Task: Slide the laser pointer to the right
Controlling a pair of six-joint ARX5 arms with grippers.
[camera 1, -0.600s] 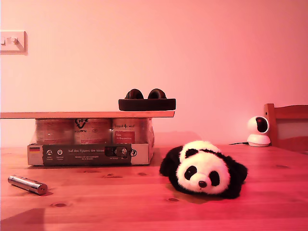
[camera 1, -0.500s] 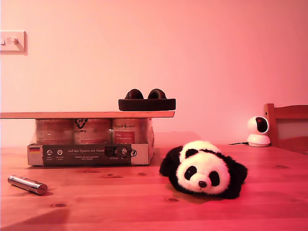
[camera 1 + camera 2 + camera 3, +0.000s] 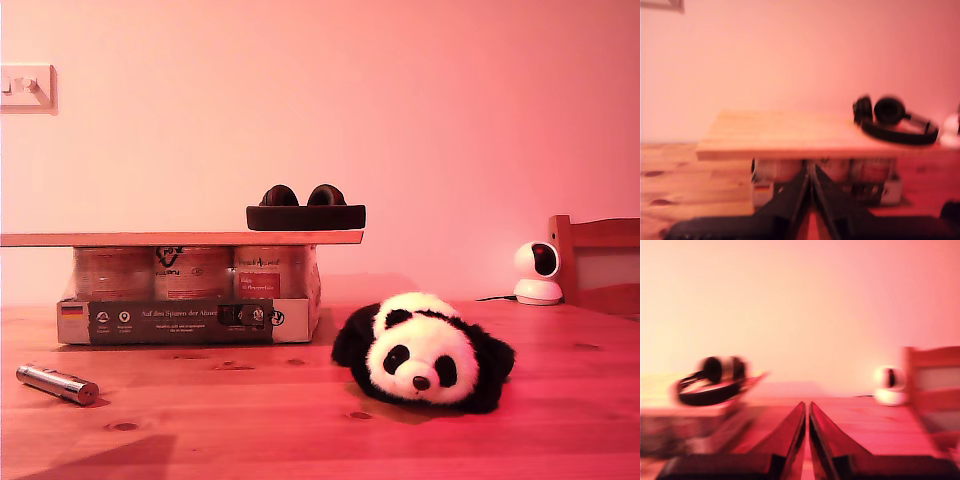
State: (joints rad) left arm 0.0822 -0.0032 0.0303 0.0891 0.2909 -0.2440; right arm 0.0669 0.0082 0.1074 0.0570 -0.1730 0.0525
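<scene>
The laser pointer (image 3: pixel 57 384), a slim silver cylinder with a darker end cap, lies on the wooden table (image 3: pixel 300 420) at the exterior view's lower left. Neither arm shows in the exterior view. In the first wrist view my first gripper (image 3: pixel 809 176) is shut with nothing between its fingers, and it faces the plank and the box beneath it. My second gripper (image 3: pixel 806 410) is also shut and empty in the blurred second wrist view. The laser pointer appears in neither wrist view.
A cardboard box of jars (image 3: pixel 190 300) carries a wooden plank (image 3: pixel 180 238) with black headphones (image 3: pixel 305 208) on top. A plush panda (image 3: pixel 425 352) lies on the table toward the exterior view's right. A small white camera (image 3: pixel 537 272) and a wooden chair back (image 3: pixel 597 250) stand at the far right.
A shadow at the table's front edge, in the exterior view's lower left, has spread to the right. The laser pointer and panda have not moved.
</scene>
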